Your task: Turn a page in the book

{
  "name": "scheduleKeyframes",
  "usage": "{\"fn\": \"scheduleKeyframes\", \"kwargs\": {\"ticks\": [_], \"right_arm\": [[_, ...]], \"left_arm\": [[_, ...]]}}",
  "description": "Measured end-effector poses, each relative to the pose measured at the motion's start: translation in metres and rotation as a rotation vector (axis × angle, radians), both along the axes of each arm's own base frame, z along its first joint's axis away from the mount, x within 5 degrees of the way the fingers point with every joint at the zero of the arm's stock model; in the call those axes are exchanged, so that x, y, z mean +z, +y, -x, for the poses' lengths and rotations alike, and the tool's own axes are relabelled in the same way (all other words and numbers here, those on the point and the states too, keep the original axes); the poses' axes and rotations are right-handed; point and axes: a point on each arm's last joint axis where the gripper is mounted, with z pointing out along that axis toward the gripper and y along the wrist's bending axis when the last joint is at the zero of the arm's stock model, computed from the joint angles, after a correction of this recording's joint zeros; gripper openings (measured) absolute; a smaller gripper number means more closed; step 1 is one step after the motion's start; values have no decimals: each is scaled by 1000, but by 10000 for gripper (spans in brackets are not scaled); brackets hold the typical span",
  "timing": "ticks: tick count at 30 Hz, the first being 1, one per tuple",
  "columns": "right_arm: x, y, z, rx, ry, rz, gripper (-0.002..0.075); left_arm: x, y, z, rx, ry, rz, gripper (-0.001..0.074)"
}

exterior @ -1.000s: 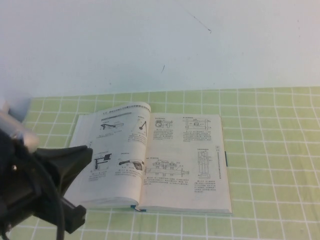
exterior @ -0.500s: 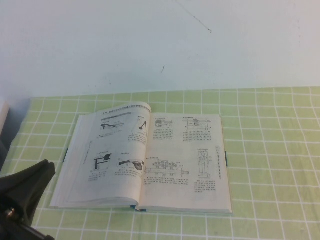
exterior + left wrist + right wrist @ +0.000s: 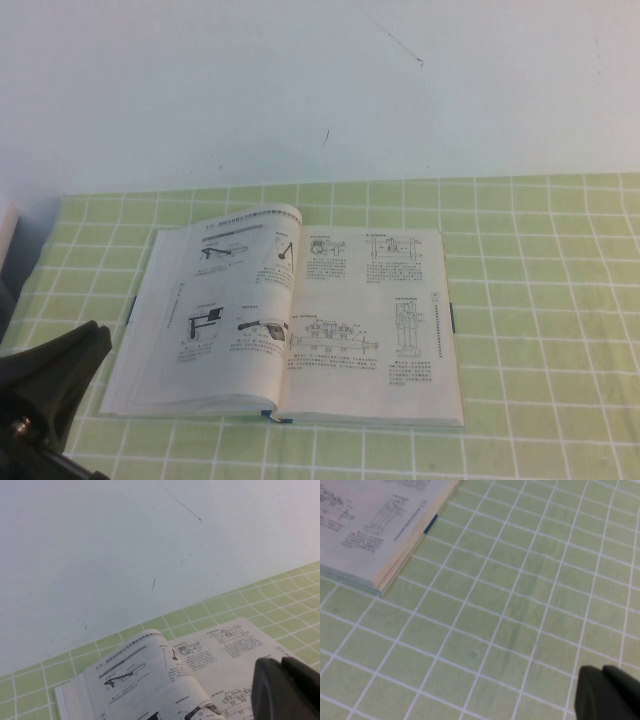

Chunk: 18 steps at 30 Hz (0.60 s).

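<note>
While the left gripper [image 3: 45, 385] hangs high at the near left corner of the checked green cloth [image 3: 540, 300], off the book's near-left corner and holding nothing, its jaws stand closed together.

Moving right, the book [image 3: 290, 320] lies open and flat in the middle of the cloth, pages of machine drawings facing up. Its left-hand page [image 3: 235, 300] bows up a little near the spine but rests on the left stack, so I judge the turn either finished or not begun; nothing grips a leaf now.

Further right, the right gripper [image 3: 610, 692] shows only in its own wrist view, above bare cloth beside the book's right edge, empty, its jaws looking pressed together.
</note>
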Motion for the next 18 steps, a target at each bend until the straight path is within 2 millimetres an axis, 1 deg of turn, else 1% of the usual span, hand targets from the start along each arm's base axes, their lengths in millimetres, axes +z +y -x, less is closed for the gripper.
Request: {"fn": "scheduleKeyframes", "kwargs": {"ticks": [5, 14, 18], "right_arm": [[-2, -1, 2, -5, 31, 7, -3], [-2, -1, 2, -5, 31, 7, -3], [-2, -1, 2, -4, 31, 9, -3]], "left_arm": [[0, 0, 0, 0, 0, 0, -2], [0, 0, 0, 0, 0, 0, -2], [-4, 2, 1, 12, -9, 4, -2]]}}
